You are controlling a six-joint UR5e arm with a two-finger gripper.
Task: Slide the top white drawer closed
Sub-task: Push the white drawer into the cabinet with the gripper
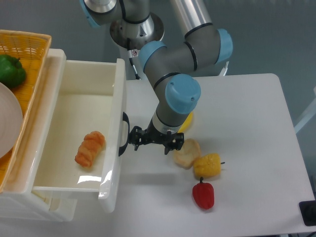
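Now arm bends down from the back, wrist low over the table point(247, 113), gripper point(132, 138) at the black handle point(124, 134) of the top white drawer point(111, 168); jaws open. Drawer is partly pulled out at left, glossy, croissant point(89, 148) inside

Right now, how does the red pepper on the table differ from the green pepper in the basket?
The red pepper is red and lies on the bare white table, fully in view; the green pepper is green and sits in the woven basket at the far left, partly cut by the picture's edge. The red pepper lies next to a yellow pepper; the green pepper lies beside a white plate. Both look glossy and whole.
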